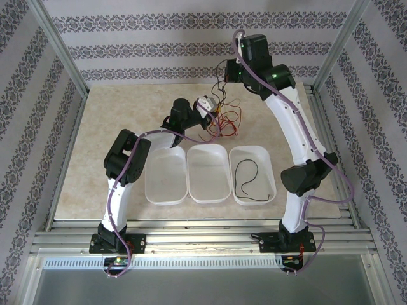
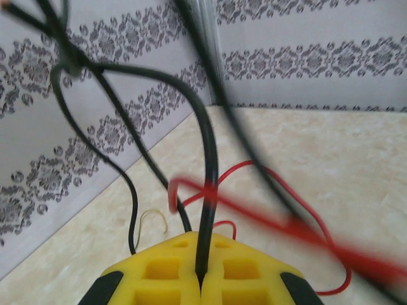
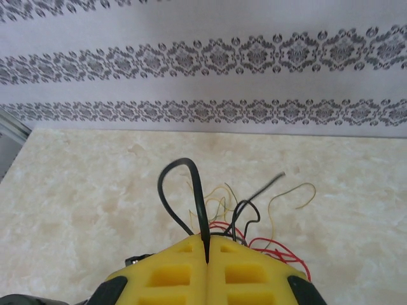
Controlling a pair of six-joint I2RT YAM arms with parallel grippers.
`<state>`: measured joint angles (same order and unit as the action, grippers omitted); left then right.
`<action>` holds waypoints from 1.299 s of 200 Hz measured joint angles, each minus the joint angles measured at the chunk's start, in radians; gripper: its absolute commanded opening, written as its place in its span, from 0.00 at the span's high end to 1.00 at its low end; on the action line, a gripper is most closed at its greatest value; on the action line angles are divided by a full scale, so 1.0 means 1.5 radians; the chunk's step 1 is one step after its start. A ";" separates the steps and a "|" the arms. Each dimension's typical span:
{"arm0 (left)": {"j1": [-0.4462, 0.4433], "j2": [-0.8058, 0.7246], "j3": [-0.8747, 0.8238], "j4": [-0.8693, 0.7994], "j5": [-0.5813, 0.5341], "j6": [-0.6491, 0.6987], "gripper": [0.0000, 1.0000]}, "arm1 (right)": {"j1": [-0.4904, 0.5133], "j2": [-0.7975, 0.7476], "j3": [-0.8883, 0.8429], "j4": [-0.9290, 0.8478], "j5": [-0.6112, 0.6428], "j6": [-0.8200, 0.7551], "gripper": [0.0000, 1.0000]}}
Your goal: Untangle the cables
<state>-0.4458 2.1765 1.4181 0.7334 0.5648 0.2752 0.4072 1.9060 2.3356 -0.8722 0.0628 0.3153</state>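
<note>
Both pincers are closed: left gripper (image 2: pixel 202 279) is clamped on a black cable (image 2: pixel 208 184), and right gripper (image 3: pixel 207 251) on a black strand (image 3: pixel 199 203), possibly the same wire, too blurry to tell. They hold the cables (image 1: pixel 224 119) beyond the middle tray (image 1: pixel 208 181), likely to pull the knot apart. A sorted cable (image 1: pixel 236 178) lies one tray right.

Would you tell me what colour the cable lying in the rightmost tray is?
Black. The cable in the tray shows best in the top external view.
</note>
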 measured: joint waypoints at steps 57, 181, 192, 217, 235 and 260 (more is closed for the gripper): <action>0.001 0.006 0.000 -0.042 -0.036 0.022 1.00 | 0.000 -0.001 0.081 -0.007 0.007 -0.008 1.00; 0.002 0.036 0.029 -0.083 -0.072 0.016 1.00 | 0.000 -0.090 0.071 0.003 0.096 -0.070 1.00; 0.002 0.036 0.033 -0.083 -0.079 0.012 1.00 | 0.000 -0.121 0.021 0.012 0.107 -0.072 1.00; 0.002 0.036 0.050 -0.105 -0.087 -0.003 1.00 | -0.001 -0.190 -0.106 0.025 0.130 -0.073 1.00; 0.002 0.036 0.077 -0.141 -0.089 -0.012 1.00 | -0.004 -0.234 -0.194 0.031 0.142 -0.071 1.00; 0.002 0.033 0.120 -0.196 -0.094 -0.021 1.00 | -0.009 -0.305 -0.325 0.036 0.151 -0.055 1.00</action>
<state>-0.4431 2.2257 1.5982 0.4393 0.4236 0.2443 0.3939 1.4479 1.8488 -0.8177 0.2886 0.2325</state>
